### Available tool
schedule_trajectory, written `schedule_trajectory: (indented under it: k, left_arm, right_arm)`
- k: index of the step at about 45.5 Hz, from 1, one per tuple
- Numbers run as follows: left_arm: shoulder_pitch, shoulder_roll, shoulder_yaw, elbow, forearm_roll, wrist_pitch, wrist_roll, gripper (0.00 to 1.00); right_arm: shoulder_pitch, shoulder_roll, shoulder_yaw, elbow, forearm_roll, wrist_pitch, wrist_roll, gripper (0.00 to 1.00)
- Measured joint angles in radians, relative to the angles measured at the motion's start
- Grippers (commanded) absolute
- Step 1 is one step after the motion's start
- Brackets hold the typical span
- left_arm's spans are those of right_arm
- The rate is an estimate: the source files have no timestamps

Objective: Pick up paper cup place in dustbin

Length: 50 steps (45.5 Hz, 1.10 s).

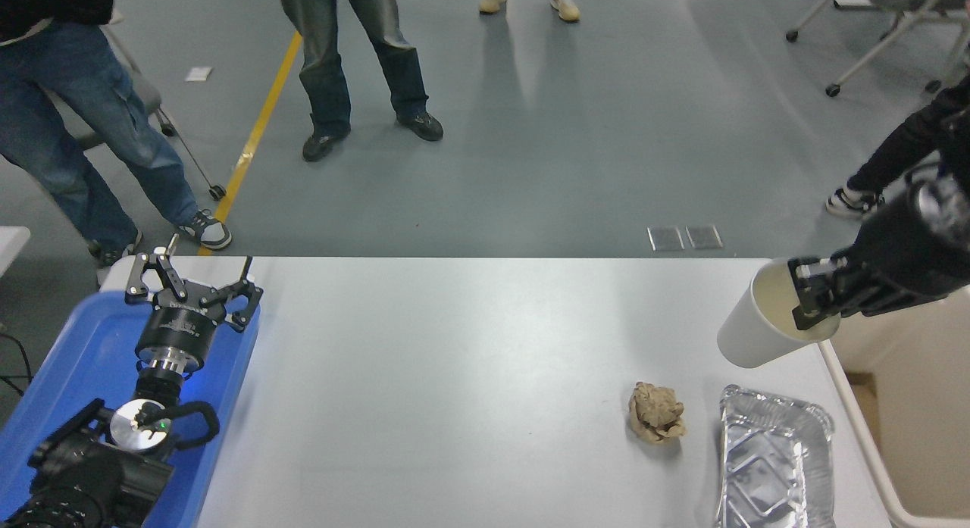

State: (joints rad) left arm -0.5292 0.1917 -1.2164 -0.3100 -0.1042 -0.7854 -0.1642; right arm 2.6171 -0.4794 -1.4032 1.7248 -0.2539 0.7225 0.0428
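Observation:
The white paper cup (754,327) with its cream inside hangs tilted in the air above the table's far right corner. My right gripper (809,301) is shut on its rim, one finger inside the cup and one outside. The beige dustbin (909,407) stands just right of the table, and the cup is at its left rim, still over the table. My left gripper (191,284) is parked open over the blue tray at the lower left.
A crumpled brown paper ball (656,412) and a silver foil tray (773,460) lie on the white table (455,361) at the front right. A blue tray (83,376) sits at the left edge. People stand on the floor beyond the table.

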Motion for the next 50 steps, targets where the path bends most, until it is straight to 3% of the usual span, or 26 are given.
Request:
schedule_trajectory:
  k: [16,24,35,50]
  left_arm:
    - [0.000,-0.001,-0.001,0.000,-0.001,0.000,-0.002,0.99]
    - [0.000,-0.001,-0.001,0.000,-0.001,0.000,-0.003,0.99]
    - [0.000,-0.002,-0.001,0.000,-0.002,0.000,-0.003,0.99]
    - [0.000,-0.001,-0.002,0.000,-0.002,0.000,-0.003,0.99]
  right_arm:
    - [0.064,0.007,-0.046,-0.059,-0.022,0.051,-0.003,0.00]
    - [-0.046,-0.073,-0.070,-0.192,-0.178,0.004,-0.004,0.00]
    - [-0.355,-0.236,-0.076,-0.436,-0.368,-0.196,-0.004,0.00]
    - [-0.960,-0.357,0.087,-0.790,-0.387,-0.519,-0.005,0.00]
